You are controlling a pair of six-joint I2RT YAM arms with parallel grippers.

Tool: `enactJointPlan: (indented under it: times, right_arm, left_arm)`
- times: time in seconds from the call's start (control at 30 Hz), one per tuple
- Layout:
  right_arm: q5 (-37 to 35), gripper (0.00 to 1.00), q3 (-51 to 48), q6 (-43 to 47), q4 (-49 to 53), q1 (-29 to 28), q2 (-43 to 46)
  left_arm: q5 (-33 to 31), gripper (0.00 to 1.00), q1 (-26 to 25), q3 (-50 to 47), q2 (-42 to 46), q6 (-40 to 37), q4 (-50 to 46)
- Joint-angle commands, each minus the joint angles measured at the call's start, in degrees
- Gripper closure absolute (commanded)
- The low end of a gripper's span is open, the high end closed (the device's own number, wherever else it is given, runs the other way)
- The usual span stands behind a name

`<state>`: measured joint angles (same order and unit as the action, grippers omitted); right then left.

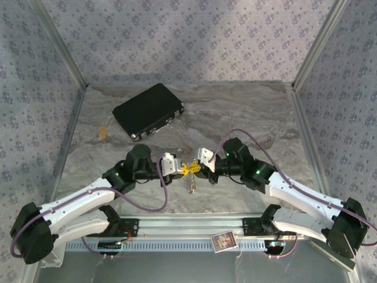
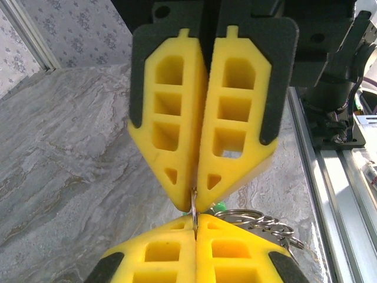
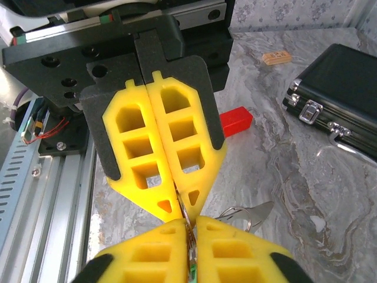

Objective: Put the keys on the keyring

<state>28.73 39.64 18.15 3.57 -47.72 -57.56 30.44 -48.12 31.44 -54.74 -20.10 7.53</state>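
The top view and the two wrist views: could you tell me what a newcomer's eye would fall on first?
The left gripper and right gripper meet tip to tip over the middle of the table, both shut on the thin wire of the keyring. A black case lies at the far left, and a red block lies by the left gripper.

I see the cell closed in on three sides by walls (image 1: 177,35) papered in pale grey-lilac with a small repeating floral print. Slim metal posts (image 1: 59,44) run up the back corners. The table (image 1: 253,112) has a grey marbled surface, evenly lit, with only soft shadows. An aluminium rail (image 1: 188,226) spans its near edge.
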Motion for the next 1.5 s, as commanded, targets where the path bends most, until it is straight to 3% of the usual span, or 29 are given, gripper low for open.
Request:
enactJointPlan:
  times: [0.0, 0.13, 0.23, 0.3, 0.47, 1.0, 1.47]
  right_arm:
    - [0.8, 0.96, 2.1, 0.5, -0.2, -0.2, -0.5]
    - [0.7, 1.0, 3.0, 2.7, 2.0, -0.5, -0.5]
    - [-0.4, 1.0, 4.4, 4.2, 5.1, -0.5, -0.4]
    - [-1.4, 1.0, 5.6, 4.8, 7.5, -0.6, -0.6]
    - [-3.8, 1.0, 8.9, 7.1, 13.4, -1.6, -2.6]
    - [-12.0, 1.0, 15.1, 11.0, 19.9, -5.4, -7.6]
    - [-10.1, 1.0, 14.9, 11.2, 19.4, -6.4, -7.7]
  left_arm:
    - [2.7, 1.0, -0.6, 0.1, 1.2, -0.7, 2.8]
    - [1.1, 0.99, -0.5, 0.1, 1.1, -0.6, 2.4]
    - [-3.0, 0.84, -0.5, 0.5, 1.1, 0.2, 0.5]
    - [-5.0, 0.82, -0.6, 1.0, 1.2, 0.5, -1.9]
    - [-6.6, 0.81, -0.6, 1.8, 1.7, 0.4, -5.1]
    - [-1.8, 0.81, -0.5, 2.8, 0.9, 0.0, -6.5]
    - [-1.9, 0.86, -0.6, 2.5, 0.5, 0.2, -5.8]
